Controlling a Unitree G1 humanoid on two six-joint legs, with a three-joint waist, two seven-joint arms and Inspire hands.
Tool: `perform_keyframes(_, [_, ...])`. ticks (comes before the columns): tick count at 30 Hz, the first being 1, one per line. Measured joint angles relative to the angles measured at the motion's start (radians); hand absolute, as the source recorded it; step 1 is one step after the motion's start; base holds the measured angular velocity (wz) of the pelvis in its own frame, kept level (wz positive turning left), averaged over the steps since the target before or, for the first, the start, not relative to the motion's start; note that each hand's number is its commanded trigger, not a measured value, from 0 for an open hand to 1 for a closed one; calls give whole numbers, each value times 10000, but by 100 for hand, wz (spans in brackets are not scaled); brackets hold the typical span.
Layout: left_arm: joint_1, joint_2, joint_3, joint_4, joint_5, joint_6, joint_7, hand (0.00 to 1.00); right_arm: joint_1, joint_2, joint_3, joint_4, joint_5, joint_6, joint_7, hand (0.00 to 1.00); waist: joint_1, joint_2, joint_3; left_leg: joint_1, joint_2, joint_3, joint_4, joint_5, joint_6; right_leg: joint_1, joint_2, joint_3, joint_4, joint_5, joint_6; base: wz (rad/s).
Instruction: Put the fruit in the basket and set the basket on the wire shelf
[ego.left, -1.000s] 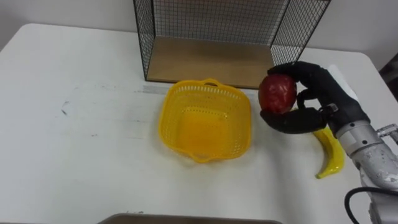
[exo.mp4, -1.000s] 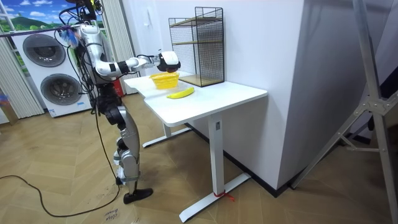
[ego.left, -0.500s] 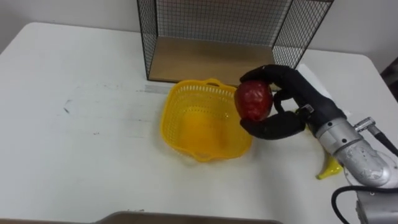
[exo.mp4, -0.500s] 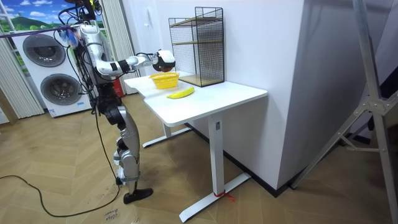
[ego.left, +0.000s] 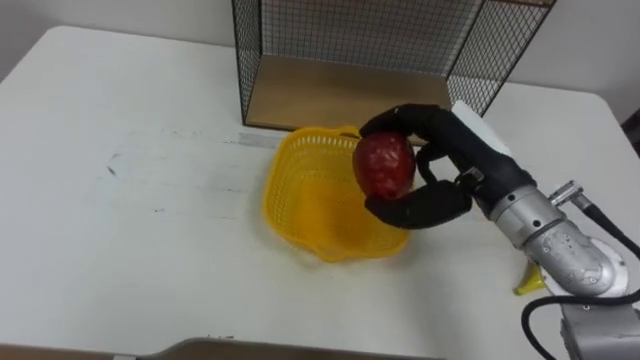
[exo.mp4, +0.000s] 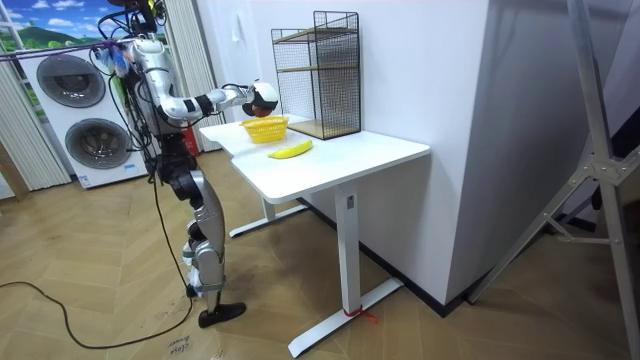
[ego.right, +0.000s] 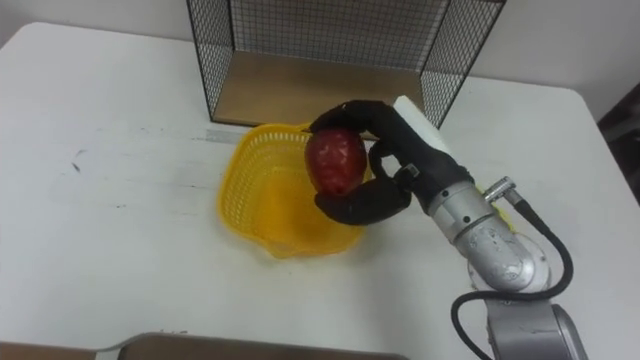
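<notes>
A red apple (ego.left: 384, 166) hangs over the right side of the yellow basket (ego.left: 300, 205), with my right hand (ego.left: 445, 165) shut on it. The same apple (ego.right: 335, 161) and right hand (ego.right: 395, 165) show above the basket (ego.right: 255, 205) in the right eye view. A tip of the yellow banana (ego.left: 530, 282) peeks out from under my right forearm; in the room view the banana (exo.mp4: 290, 150) lies on the table beside the basket (exo.mp4: 265, 129). The wire shelf (ego.left: 385, 50) with its wooden floor stands right behind the basket.
The white table (ego.left: 130, 220) stretches bare to the basket's left. I stand at the table's end in the room view, with washing machines (exo.mp4: 75, 120) behind me and the tall wire shelf (exo.mp4: 320, 75) on the table by the wall.
My right hand has carried the apple leftward, from beside the basket's right rim to above the basket's right side. The banana is now mostly hidden under my forearm.
</notes>
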Motion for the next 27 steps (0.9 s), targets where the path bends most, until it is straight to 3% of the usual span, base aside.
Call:
perform_keyframes(4, [18, -13, 1, -3, 2, 7, 20, 0, -5, 17, 35, -2, -181, 185, 289, 100, 73, -9, -6, 23, -6, 7, 68, 2, 1, 14, -7, 14, -5, 0, 0, 0])
perform_keyframes(5, [18, -13, 1, -3, 1, 7, 27, 0, -5, 16, 34, -2, -220, 199, 328, 91, 80, -9, -6, 23, -7, 7, 69, 2, 1, 14, -8, 15, -8, 0, 1, 0])
perform_keyframes(6, [18, -13, 1, -4, 2, 10, 33, 0, -5, 17, 36, -2, -259, 201, 404, 62, 92, -8, -5, 22, -7, 10, 69, 2, 1, 13, -8, 16, -14, 0, 0, 0])
perform_keyframes(8, [0, -13, 2, -8, 7, 18, 33, 0, -5, 18, 36, -2, -290, 201, 490, 37, 142, -4, -3, 21, -5, 18, 69, 2, 1, 12, -5, 19, -22, 0, 1, 0])
perform_keyframes(9, [-17, -15, 6, -14, 17, 24, 27, 0, -6, 19, 35, -3, -383, 203, 549, 0, 187, -1, -4, 21, -3, 20, 68, 2, 1, 11, -5, 15, -22, 0, 1, 0])
perform_keyframes(14, [-60, -30, 12, -23, 25, 42, 6, 0, -6, 84, 40, -2, -926, 405, 815, 0, 279, 0, -5, 22, -3, 21, 69, 2, 0, 16, -8, 5, -14, 0, 1, 0])
perform_keyframes(27, [-65, -44, 18, -26, 19, 42, 12, 0, -6, 436, 39, -2, -1027, 412, 909, 0, 283, 0, -19, 52, -4, 26, 81, 4, -2, 46, -10, 1, -10, 4, -2, 0])
